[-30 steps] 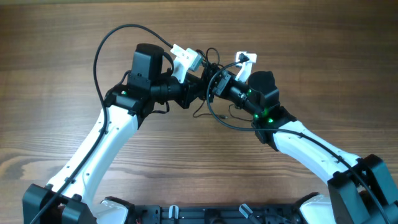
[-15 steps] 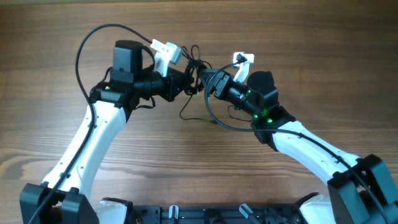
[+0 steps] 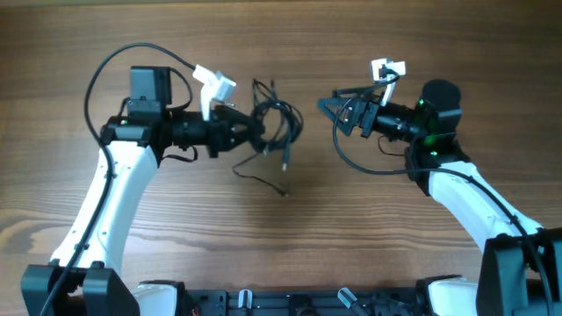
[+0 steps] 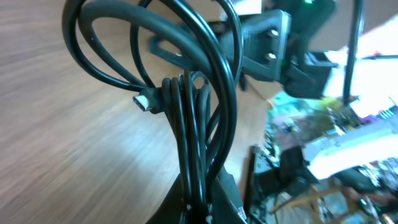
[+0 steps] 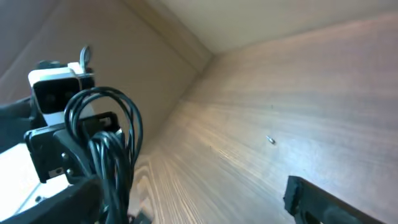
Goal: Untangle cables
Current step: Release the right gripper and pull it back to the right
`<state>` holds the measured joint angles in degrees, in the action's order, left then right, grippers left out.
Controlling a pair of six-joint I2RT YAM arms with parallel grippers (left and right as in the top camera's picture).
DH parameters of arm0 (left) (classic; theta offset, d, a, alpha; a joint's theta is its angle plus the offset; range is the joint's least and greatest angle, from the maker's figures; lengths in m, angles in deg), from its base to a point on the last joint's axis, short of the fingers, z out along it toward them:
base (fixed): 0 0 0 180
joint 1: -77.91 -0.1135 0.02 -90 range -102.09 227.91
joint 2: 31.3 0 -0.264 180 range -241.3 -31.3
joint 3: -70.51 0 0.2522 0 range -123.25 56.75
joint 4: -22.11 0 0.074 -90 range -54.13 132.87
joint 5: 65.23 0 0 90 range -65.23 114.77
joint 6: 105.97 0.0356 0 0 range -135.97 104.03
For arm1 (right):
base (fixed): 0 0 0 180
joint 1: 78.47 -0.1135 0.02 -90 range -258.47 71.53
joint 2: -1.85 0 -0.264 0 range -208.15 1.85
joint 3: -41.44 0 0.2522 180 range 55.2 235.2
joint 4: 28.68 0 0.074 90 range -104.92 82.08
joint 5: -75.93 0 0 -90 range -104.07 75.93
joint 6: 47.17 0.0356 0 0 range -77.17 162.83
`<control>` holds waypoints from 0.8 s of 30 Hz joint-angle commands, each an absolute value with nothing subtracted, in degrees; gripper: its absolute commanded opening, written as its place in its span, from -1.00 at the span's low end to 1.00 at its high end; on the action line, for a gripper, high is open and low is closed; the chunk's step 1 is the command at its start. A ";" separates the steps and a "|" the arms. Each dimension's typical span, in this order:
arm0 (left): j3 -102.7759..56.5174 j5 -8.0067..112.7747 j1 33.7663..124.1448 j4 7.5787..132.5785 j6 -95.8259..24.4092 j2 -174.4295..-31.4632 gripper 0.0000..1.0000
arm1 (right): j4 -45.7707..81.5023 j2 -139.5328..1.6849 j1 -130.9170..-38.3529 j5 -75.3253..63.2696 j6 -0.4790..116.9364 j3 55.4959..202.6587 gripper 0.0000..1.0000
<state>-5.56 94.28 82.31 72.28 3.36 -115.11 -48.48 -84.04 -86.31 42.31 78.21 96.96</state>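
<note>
The cables (image 3: 279, 125) are a bunch of thin black loops hanging high above the table's middle, with my left gripper (image 3: 256, 137) shut on them. Two loose ends hang in the air above the wood, one ending in a plug tip (image 3: 283, 164). In the left wrist view the cables (image 4: 186, 124) rise from the jaws at the bottom edge, and a silver plug tip (image 4: 144, 101) sticks out to the left. My right gripper (image 3: 327, 107) stands open to the right of the bunch, apart from it and holding nothing. In the right wrist view the cables (image 5: 106, 143) hang at the left, and one of my fingers (image 5: 311, 200) shows at the lower right.
Each arm carries its own thicker black wire: a big loop over the left arm (image 3: 114, 70) and one under the right wrist (image 3: 356, 162). The wooden table (image 3: 281, 254) lies under both arms. A dark rail (image 3: 290, 303) runs along the front edge.
The right gripper has opened, let go of the cables and drawn back to the right. The left gripper has pulled left with the bunch still in it.
</note>
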 commanded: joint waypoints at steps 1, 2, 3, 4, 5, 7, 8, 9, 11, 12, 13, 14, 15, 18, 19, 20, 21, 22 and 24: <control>-5.84 99.14 87.23 72.62 6.36 -114.89 -0.92 | -51.39 -83.01 -86.37 45.65 75.80 97.75 0.86; -5.84 99.14 89.04 72.60 6.36 -114.89 -0.92 | -51.87 -83.01 -86.37 45.96 75.80 97.75 0.85; -5.84 99.11 90.86 72.60 6.36 -114.89 -0.92 | -52.66 -83.01 -86.37 47.60 75.82 97.75 0.84; -5.84 99.09 92.47 72.58 6.33 -114.89 -0.92 | -52.98 -83.01 -86.37 49.65 75.82 97.75 0.82; -5.84 99.05 93.68 72.56 6.36 -114.89 -0.92 | -53.05 -83.01 -86.37 51.86 75.82 97.72 0.80; -5.84 99.09 94.70 72.56 6.33 -114.89 -0.92 | -53.03 -83.01 -86.37 54.46 75.82 97.75 0.79; -5.84 99.09 95.01 72.56 6.31 -114.89 -0.92 | -53.07 -83.01 -86.37 55.27 75.82 97.72 0.79; -5.84 99.07 95.18 72.56 6.31 -114.89 -0.92 | -53.05 -83.01 -86.37 56.47 75.80 97.75 0.78; -5.84 99.09 95.23 72.56 6.09 -114.89 -0.92 | -53.05 -83.01 -86.37 57.61 75.76 97.72 0.78; -5.84 99.05 95.23 72.54 6.09 -114.89 -0.92 | -53.03 -83.01 -86.37 57.59 75.39 97.72 0.77; -5.84 98.41 95.21 72.58 6.07 -114.89 -0.92 | -53.03 -83.01 -86.15 57.61 74.53 97.75 0.77; -5.84 97.69 95.21 72.56 5.87 -114.89 -0.92 | -53.05 -83.01 -85.48 57.63 74.47 97.75 0.77; -5.84 97.32 95.16 72.56 5.90 -114.89 -0.92 | -53.05 -83.01 -84.67 57.74 74.47 97.72 0.77; -5.84 97.39 95.67 72.56 5.87 -114.89 -0.92 | -53.03 -83.01 -84.08 58.02 74.47 97.75 0.80; -5.84 97.39 96.30 72.49 5.90 -114.89 -0.92 | -53.05 -83.01 -84.56 57.76 74.45 97.72 0.80; -5.84 97.39 96.89 72.38 5.87 -114.89 -0.92 | -53.03 -83.01 -85.19 57.26 74.27 97.72 0.80; -5.84 97.39 97.63 72.25 5.87 -114.89 -0.92 | -53.03 -83.05 -86.18 56.45 74.29 97.75 0.80; -5.84 97.39 98.31 72.08 5.87 -114.89 -0.92 | -53.05 -83.05 -87.05 55.95 74.21 97.75 0.81; -5.84 97.41 99.80 71.09 5.63 -114.89 -0.92 | -52.87 -83.05 -88.30 55.40 73.14 97.72 0.80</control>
<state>-5.56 96.62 98.18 72.17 4.93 -115.11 -52.72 -84.02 -87.03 56.36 75.45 96.96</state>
